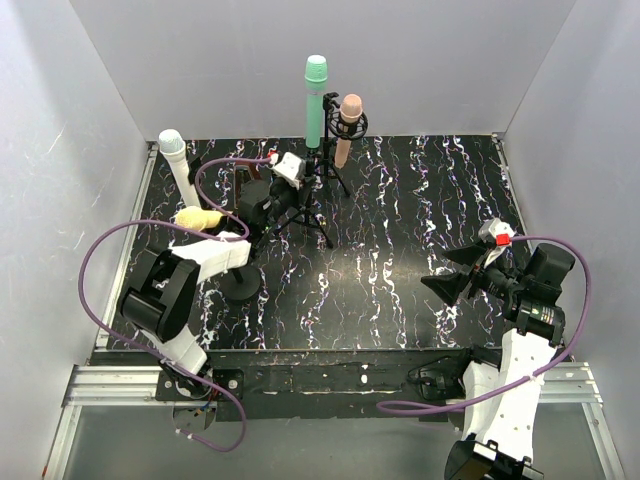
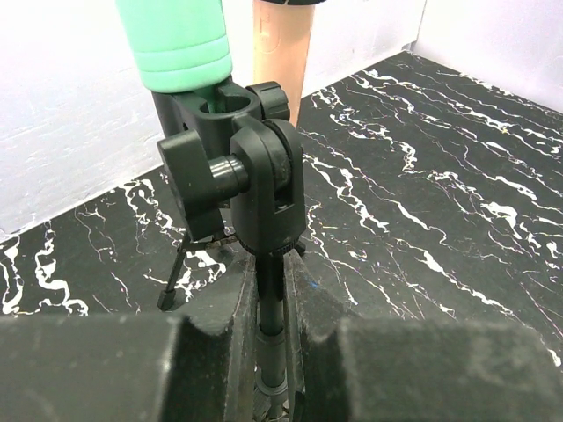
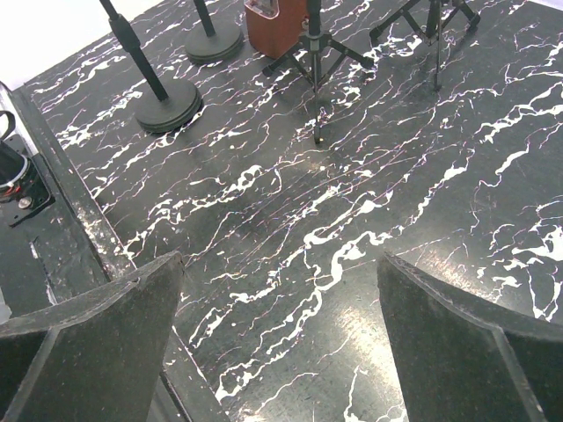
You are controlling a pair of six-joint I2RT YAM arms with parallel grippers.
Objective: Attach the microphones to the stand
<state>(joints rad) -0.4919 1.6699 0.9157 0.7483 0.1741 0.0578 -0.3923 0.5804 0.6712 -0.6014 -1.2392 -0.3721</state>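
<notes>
A green microphone [image 1: 316, 98] stands upright in the clip of a black tripod stand [image 1: 318, 165] at the back. In the left wrist view the green microphone [image 2: 176, 40] sits in the black clip [image 2: 233, 167]. My left gripper [image 1: 280, 205] is shut on this stand's thin pole [image 2: 271, 321], just below the clip joint, its fingers [image 2: 211, 352] pressed on both sides. A tan microphone [image 1: 348, 125] sits in a ring mount on a second tripod stand just right of it. My right gripper [image 1: 465, 278] is open and empty, high over the table at the right [image 3: 281, 290].
A white microphone with a pale blue head [image 1: 176, 160] stands at the far left. A yellow microphone [image 1: 200, 218] lies by my left arm, near a round-base stand [image 1: 240, 287]. The right wrist view shows two round bases [image 3: 167, 104], a brown block [image 3: 277, 25] and tripod legs [image 3: 317, 61].
</notes>
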